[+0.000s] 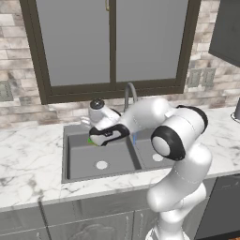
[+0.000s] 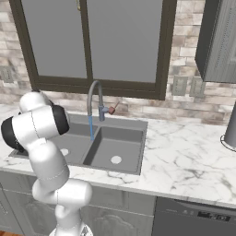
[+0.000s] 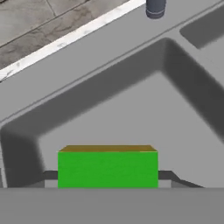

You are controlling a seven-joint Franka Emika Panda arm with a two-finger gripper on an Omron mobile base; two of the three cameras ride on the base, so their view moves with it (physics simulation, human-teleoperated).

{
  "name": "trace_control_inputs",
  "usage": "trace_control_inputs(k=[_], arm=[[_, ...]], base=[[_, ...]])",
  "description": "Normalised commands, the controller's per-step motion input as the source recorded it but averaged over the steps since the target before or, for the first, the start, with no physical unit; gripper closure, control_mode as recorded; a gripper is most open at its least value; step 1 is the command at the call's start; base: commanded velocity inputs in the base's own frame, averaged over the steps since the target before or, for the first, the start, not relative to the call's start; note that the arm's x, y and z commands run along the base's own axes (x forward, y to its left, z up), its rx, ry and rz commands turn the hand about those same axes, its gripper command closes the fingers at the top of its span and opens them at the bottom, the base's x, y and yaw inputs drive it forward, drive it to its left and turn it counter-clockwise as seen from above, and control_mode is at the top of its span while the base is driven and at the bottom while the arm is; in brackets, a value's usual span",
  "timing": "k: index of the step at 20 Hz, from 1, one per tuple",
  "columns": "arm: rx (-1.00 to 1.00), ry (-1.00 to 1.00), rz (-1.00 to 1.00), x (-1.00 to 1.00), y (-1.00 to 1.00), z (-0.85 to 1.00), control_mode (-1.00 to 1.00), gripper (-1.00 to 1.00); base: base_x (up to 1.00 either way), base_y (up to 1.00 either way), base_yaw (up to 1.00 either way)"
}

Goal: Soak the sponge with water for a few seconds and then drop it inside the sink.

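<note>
Jaws clamping on sponge, holding it over left basin of sink, near back wall. Gripper sitting left of water stream, not under it yet; judging soak step pending, needs shift right.

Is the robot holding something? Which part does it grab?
Yes, the end effector holds the green sponge by its two ends, above the sink.
</note>
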Motion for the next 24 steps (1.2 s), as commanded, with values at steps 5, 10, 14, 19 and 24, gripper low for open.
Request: trace_control_inputs(k=[5,10,14,19,24], arm=[[-0.01,0.15,0.44,-0.02,-0.03,0.11,-1.0,1.0],[-0.07,0.24,0.39,-0.03,-0.04,0.27,-1.0,1.0],[-0.06,0.24,0.34,0.0,-0.05,0.25,-1.0,1.0],[-0.11,0.27,0.21,0.0,-0.02,0.02,-1.0,1.0],[-0.1,0.07,0.12,0.0,0.0,0.0,-1.0,1.0]], base=[[0.0,0.0,0.0],[0.0,0.0,0.0],[0.0,0.0,0.0],[0.0,0.0,0.0],[0.0,0.0,0.0]])
